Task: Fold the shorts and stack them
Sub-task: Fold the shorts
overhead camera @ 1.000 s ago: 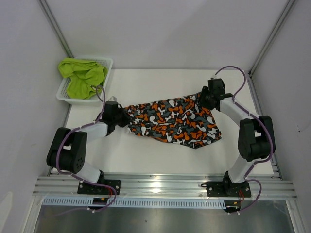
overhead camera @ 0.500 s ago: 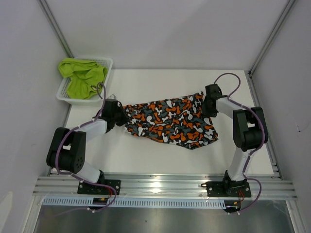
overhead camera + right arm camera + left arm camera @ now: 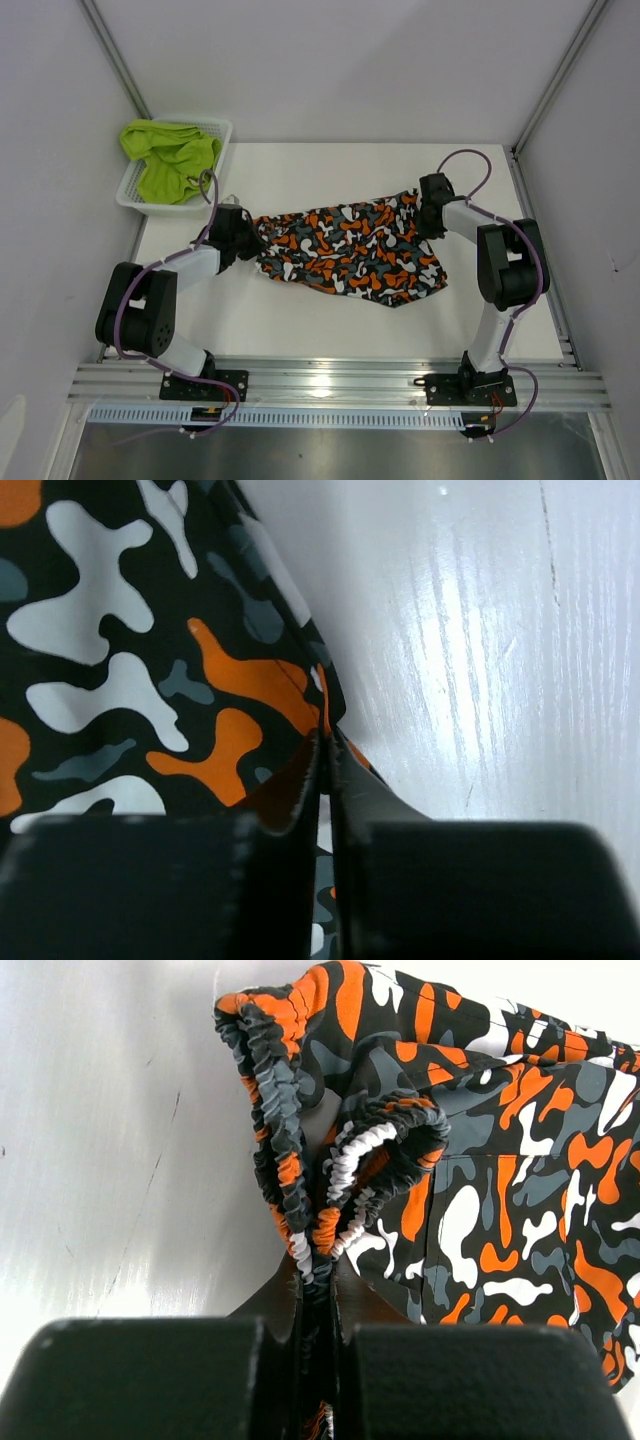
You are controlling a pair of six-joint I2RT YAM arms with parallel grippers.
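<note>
Orange camouflage shorts (image 3: 345, 250) spread out, both ends pinched
Your left gripper (image 3: 318, 1270) clamps their waistband end, your right gripper (image 3: 325, 752) closes on their opposite edge

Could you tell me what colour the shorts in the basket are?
Lime green cloth shorts; best seen in the top view.

The camouflage shorts (image 3: 345, 250), blotched orange, black, white and grey, lay spread and rumpled across the middle of the bench (image 3: 330, 175), their elastic waistband (image 3: 300, 1160) bunched at the left end. The lime green shorts (image 3: 170, 155) sat crumpled in the basket (image 3: 222, 140), far left.
</note>
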